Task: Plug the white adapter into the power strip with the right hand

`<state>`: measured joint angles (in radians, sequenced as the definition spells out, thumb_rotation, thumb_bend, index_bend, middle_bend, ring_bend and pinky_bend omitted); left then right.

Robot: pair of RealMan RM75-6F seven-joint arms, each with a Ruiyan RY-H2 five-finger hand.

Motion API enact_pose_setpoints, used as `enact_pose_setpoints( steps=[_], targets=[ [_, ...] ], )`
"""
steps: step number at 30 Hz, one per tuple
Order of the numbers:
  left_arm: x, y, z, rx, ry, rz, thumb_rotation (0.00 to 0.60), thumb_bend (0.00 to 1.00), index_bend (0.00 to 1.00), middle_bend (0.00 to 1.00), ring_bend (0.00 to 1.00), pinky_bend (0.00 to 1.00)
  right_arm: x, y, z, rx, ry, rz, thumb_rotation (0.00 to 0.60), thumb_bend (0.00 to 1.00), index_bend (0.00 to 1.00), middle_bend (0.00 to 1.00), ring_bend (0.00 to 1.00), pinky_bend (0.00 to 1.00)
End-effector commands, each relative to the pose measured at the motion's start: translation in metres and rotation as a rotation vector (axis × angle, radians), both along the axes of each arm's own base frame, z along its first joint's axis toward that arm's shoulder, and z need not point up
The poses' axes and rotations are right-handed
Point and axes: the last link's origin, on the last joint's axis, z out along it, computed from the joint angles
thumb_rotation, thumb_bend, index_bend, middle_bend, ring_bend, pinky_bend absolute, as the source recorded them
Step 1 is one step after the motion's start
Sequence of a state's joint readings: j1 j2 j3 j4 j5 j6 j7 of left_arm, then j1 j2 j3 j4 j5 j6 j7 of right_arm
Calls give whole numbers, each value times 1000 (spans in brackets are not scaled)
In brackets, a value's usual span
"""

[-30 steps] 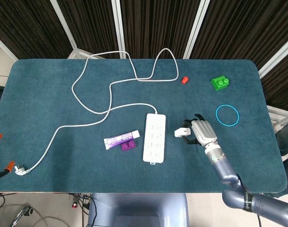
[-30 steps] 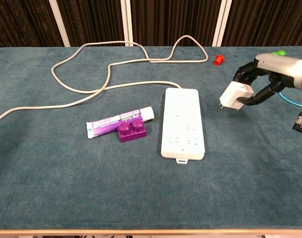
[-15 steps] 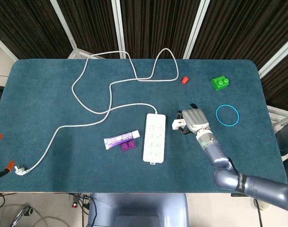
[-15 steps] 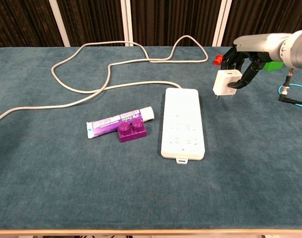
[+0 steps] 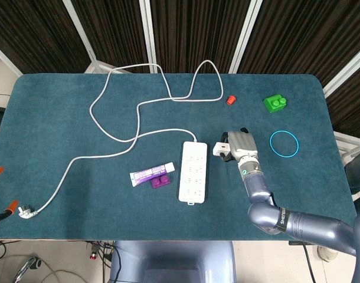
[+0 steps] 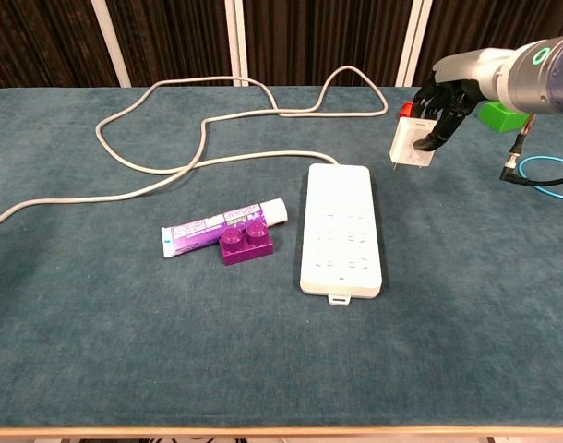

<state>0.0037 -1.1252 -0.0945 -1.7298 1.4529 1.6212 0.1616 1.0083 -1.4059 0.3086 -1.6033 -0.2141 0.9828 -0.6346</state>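
Above the table, right robot hand grips white adapter

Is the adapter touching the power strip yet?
Apart. In the chest view the adapter, held by the right robot hand, hangs in the air up and to the right of the power strip, with bare table between them.

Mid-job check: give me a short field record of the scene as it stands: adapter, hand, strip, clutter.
adapter: white adapter off the table, prongs down, not yet plugged in
right robot hand: right robot hand holds the adapter, right of the strip's far end
left robot hand: orange-tipped fingers just in view at the left edge
power strip: power strip flat on the table, sockets free
clutter: toothpaste tube and purple brick left of strip; blue ring on the right
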Motion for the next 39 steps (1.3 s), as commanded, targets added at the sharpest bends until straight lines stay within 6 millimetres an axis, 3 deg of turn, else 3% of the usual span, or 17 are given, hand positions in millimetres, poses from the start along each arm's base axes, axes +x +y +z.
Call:
enact_pose_setpoints(
  steps=[1, 12, 19, 39],
  targets=[
    [0, 0, 0, 0, -3, -3, 600, 173, 202, 5, 0, 75, 7, 0, -4, -6, -20, -41, 600, 589, 645, 506, 373, 112],
    [0, 0, 0, -2, -3, -2, 600, 173, 202, 6, 0, 75, 19, 16, -17, -34, -109, -38, 600, 589, 646, 506, 375, 112],
    [-1, 0, 1, 0, -4, 1, 600, 173, 202, 5, 0, 76, 14, 21, -27, -51, -101, 10, 600, 588, 646, 506, 375, 112],
    [-2, 1, 2, 1, -10, 5, 600, 172, 202, 6, 0, 76, 10, 19, -42, -69, -58, 36, 600, 588, 648, 506, 375, 112]
  ],
)
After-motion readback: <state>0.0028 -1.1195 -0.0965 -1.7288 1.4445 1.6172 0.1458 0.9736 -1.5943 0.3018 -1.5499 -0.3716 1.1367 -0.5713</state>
